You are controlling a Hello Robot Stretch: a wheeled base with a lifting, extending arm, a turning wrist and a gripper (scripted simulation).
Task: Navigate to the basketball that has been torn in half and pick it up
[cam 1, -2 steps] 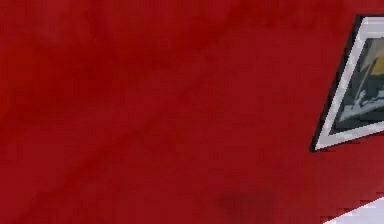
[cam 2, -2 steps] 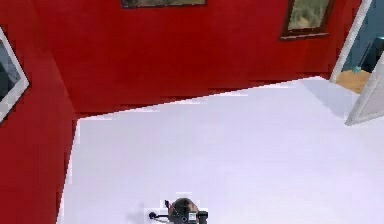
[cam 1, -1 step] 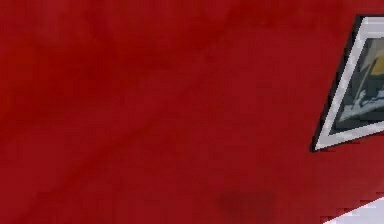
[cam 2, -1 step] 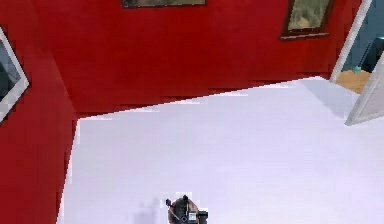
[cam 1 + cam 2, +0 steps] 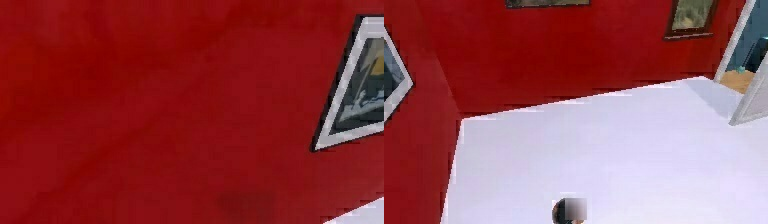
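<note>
Basketball, torn in half: its place cannot be fixed with certainty. A small dark rounded blob is seen against the white floor (image 5: pixel 604 140) at the bottom edge of the arm side view, just left of the middle. Whether it is the ball cannot be affirmed, for its shape and colour are not clear enough. A red wall (image 5: pixel 150 100) is met very close ahead in the forward view, with a framed picture (image 5: pixel 358 90) hung at that view's right edge. Risk is judged to lie chiefly there: were the base driven forward, the wall would likely be struck, and a turn made so near could scrape the base along it. The state of the pincer cannot be told
</note>
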